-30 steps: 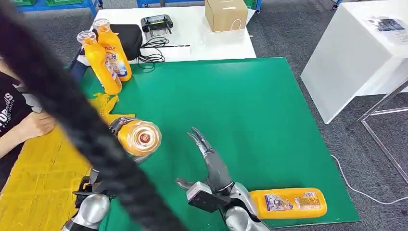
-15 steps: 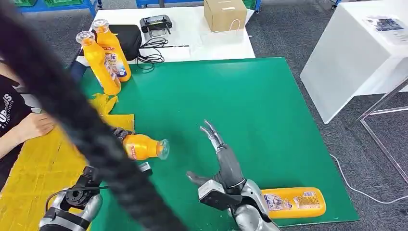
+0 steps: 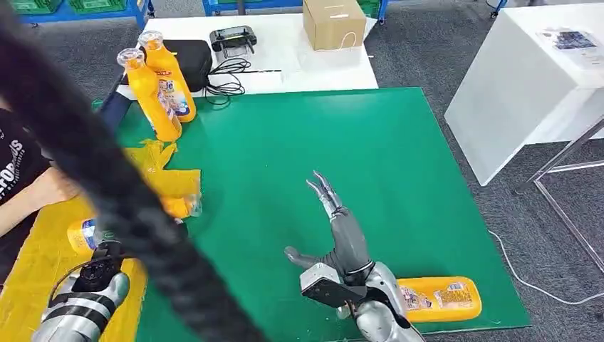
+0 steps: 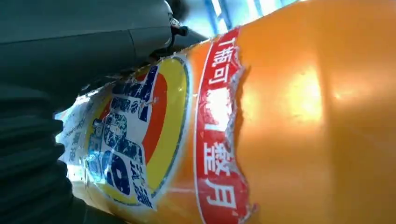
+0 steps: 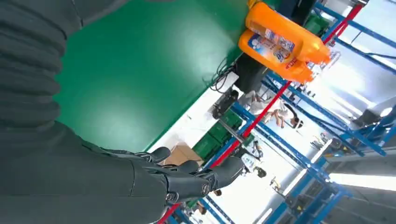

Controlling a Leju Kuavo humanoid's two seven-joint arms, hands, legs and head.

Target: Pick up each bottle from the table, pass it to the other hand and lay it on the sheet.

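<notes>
1. Head view: the right hand (image 3: 340, 239) is raised over the green mat (image 3: 320, 142) near its front edge, fingers straight and close together, thumb out to the side, holding nothing.
2. Right wrist view: the same hand (image 5: 187, 179) shows dark fingers extended side by side with empty space around them.
3. Left wrist view: the left hand (image 4: 84, 51) grips an orange bottle (image 4: 280, 121); the grey thumb presses against the bottle's label, and the bottle's body lies close against the camera.
4. Head view: the held bottle (image 3: 89, 231) lies on its side over the yellow sheet (image 3: 43, 285) at the left of the table. A thick black cable (image 3: 92, 157) crosses in front of it and hides the hand and the middle of the bottle. Whether the bottle touches the sheet cannot be told.
5. A second orange bottle (image 3: 438, 299) lies on its side on the green mat at the front right corner, just beside the right forearm.
6. Two more orange bottles (image 3: 157, 82) stand upright, touching each other, at the mat's far left corner.
7. A person's arm (image 3: 35, 196) rests at the far left edge of the sheet.
8. Beyond the mat, a white table (image 3: 299, 57) carries a cardboard box (image 3: 333, 21), a black case (image 3: 191, 57) and a dark handheld controller (image 3: 231, 35).
</notes>
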